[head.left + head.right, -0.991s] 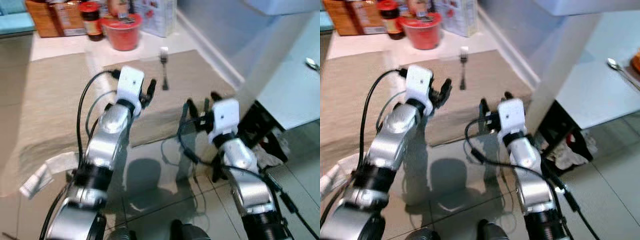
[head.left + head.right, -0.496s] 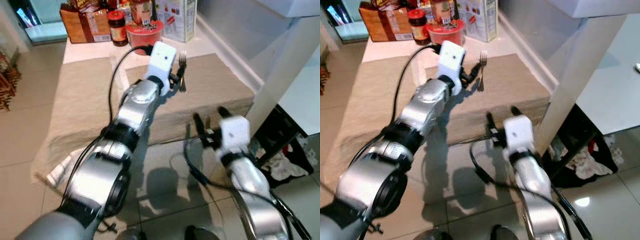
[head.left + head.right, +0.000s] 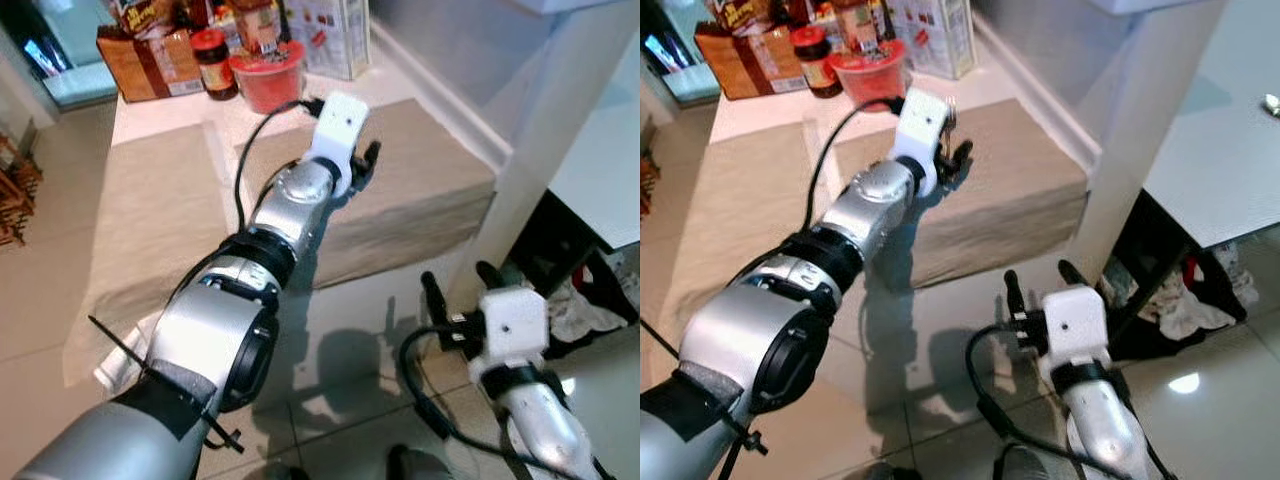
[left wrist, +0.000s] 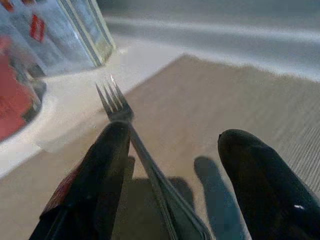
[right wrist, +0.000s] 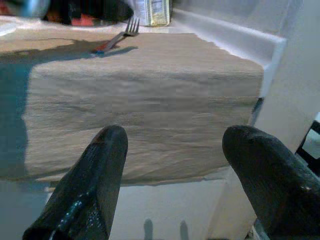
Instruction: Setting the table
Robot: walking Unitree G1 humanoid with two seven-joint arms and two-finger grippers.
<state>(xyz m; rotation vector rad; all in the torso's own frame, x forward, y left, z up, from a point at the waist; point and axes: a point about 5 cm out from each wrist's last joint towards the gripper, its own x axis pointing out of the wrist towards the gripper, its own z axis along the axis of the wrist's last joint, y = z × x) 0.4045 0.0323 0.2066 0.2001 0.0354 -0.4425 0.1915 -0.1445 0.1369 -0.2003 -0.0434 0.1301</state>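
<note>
Fork [image 4: 131, 145] lies flat on tan cloth [image 3: 420, 190] over low table, tines toward white carton [image 3: 930, 35] & red tub [image 3: 868, 72]. Left gripper [image 4: 170, 180] straddles handle w/ fingers apart, both fingers above it, not clamped; handle end cut off by frame edge. From head cam, fork mostly hidden behind left wrist. Right gripper [image 5: 182, 185] low beside table, fingers spread, holding nothing.

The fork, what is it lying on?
The fork lies on a tan cloth, between the open fingers of the left end effector. What the cloth covers cannot be seen.
</note>
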